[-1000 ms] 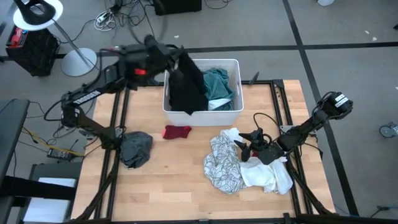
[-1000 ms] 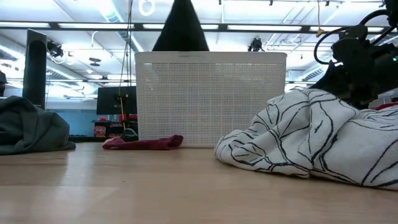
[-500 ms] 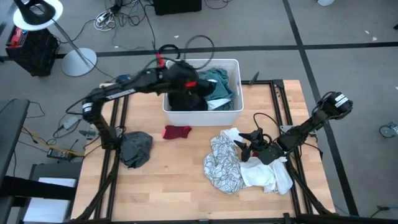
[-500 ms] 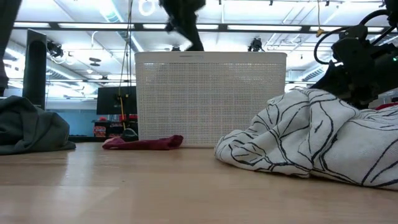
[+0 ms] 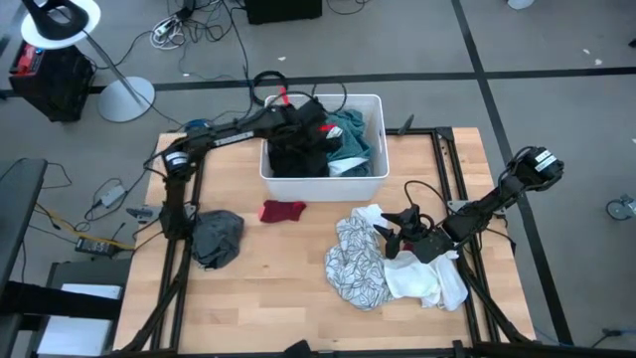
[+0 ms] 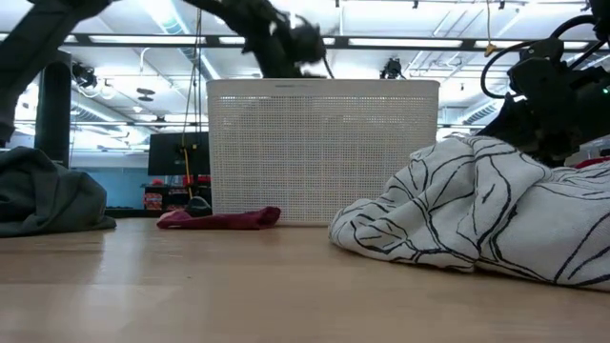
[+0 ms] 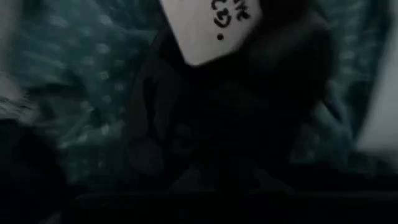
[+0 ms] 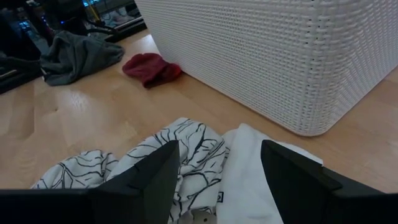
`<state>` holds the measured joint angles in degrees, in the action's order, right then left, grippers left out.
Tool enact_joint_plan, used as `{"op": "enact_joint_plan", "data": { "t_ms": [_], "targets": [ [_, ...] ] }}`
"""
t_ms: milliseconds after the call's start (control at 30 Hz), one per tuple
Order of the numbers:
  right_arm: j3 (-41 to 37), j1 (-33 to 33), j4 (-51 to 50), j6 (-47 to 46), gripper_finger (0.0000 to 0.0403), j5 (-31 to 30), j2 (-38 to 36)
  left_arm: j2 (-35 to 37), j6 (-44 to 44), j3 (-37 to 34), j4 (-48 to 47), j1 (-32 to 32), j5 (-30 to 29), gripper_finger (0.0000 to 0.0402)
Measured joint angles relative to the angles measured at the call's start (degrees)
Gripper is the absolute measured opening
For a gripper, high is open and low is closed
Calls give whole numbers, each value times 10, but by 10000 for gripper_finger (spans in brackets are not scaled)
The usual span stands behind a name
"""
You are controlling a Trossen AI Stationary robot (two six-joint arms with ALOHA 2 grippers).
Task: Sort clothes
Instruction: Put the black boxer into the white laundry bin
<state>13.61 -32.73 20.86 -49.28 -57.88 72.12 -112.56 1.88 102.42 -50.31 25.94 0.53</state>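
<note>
Left gripper (image 5: 303, 127) is down in the white bin (image 5: 376, 139) at twelve o'clock, clamped on the black garment (image 5: 293, 154). Right gripper (image 5: 390, 239) hangs partly open over the white-patterned piece (image 5: 356, 261) at four o'clock on the counter (image 5: 268, 288).

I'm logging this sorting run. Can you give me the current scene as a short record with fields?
left end effector: shut on black garment, inside white bin
right end effector: open, above white patterned garment
also in bin: teal garment
on table: red piece, grey garment, white garment
</note>
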Motion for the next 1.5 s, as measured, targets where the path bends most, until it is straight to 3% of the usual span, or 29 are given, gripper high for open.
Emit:
{"op": "enact_joint_plan", "data": {
  "t_ms": [267, 533, 700, 900, 1200, 1400, 1500],
  "targets": [
    [0, 8, 0, 0, 228, 6, 0, -76, 2, -6, 18, 3, 13, 13],
    [0, 8, -1, 0, 228, 7, 0, -88, 3, -3, 73, 2, 46, 89],
    [0, 10, -3, 0, 228, 8, 0, -88, 1, 34, 47, 2, 45, 132],
    [0, 10, -3, 0, 228, 11, 0, -85, -10, 103, -7, -9, 34, 137],
    [0, 10, -8, -1, 228, 16, 0, -30, -20, 190, -60, -49, -2, 137],
    [0, 10, -6, -1, 228, 21, 0, 49, -31, 186, -71, -64, -4, 137],
    [0, 10, -5, -1, 228, 21, 0, 102, -30, 145, -73, -67, -5, 137]
  ]
}}
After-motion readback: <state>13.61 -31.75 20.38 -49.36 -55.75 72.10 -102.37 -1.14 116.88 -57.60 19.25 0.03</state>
